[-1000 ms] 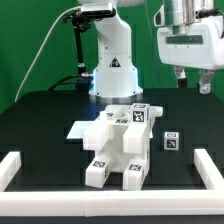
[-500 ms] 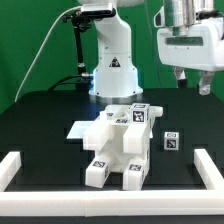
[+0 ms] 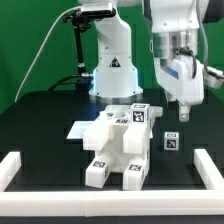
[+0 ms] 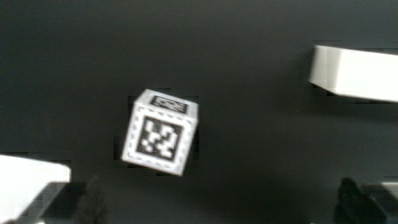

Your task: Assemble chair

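Observation:
The partly built chair [image 3: 115,146], white blocks with black-and-white tags, lies in the middle of the black table. A small loose tagged cube [image 3: 171,142] stands to its right in the exterior view. My gripper [image 3: 184,112] hangs open above that cube, well clear of it. In the wrist view the cube [image 4: 160,135] lies ahead of the open gripper [image 4: 217,205], whose dark fingers [image 4: 71,200] stand wide apart with nothing between them. The end of a white border rail [image 4: 359,70] shows off to one side of the cube.
Low white border rails run along the exterior view's left [image 3: 10,170], right [image 3: 211,168] and front [image 3: 110,211] of the table. The robot's base [image 3: 110,72] stands behind the chair. Another white edge [image 4: 25,185] shows in the wrist view's corner.
The gripper has come down and shifted toward the exterior view's left, turning as it went, and now hangs over the small cube. The jaws stayed open; the chair parts did not move.

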